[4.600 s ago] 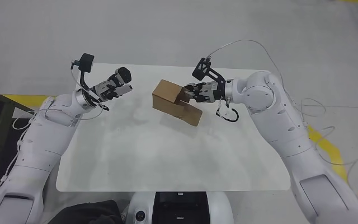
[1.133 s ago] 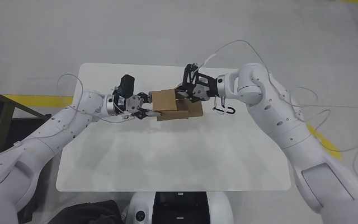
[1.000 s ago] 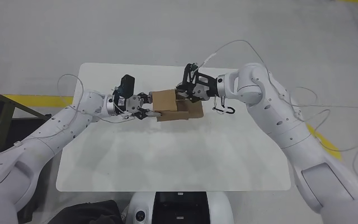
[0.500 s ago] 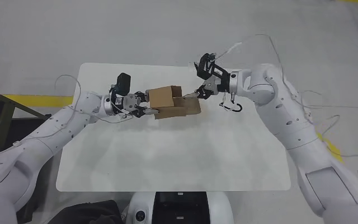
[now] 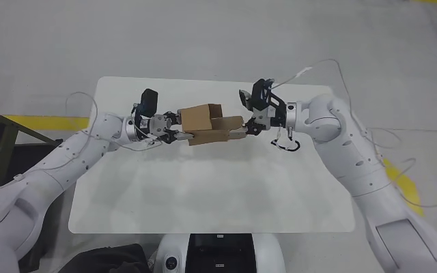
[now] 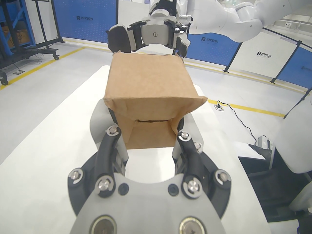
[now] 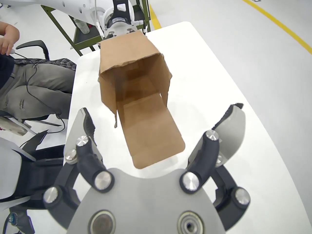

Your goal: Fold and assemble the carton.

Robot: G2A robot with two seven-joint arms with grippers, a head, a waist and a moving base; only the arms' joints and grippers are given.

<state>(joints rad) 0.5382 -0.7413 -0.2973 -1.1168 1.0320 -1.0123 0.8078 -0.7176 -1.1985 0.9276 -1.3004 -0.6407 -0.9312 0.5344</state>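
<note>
A brown carton lies on its side over the middle of the white table. My left gripper is shut on its folded end, fingers pressing either side of the carton. The other end of the carton is open, with one long flap stretched out flat. My right gripper stands open just off that flap's tip, touching nothing, jaws spread wide around the flap's end. From the left wrist, the right gripper shows behind the carton's far edge.
The table's front half is bare white surface. A loop of cable hangs under the right wrist. Off the table's left end stand a green metal frame and a chair. Blue barrier panels line the room behind.
My right gripper has let go of the carton, drawn back to the right past the long flap and opened. The left gripper keeps its hold and the carton has shifted slightly left.
</note>
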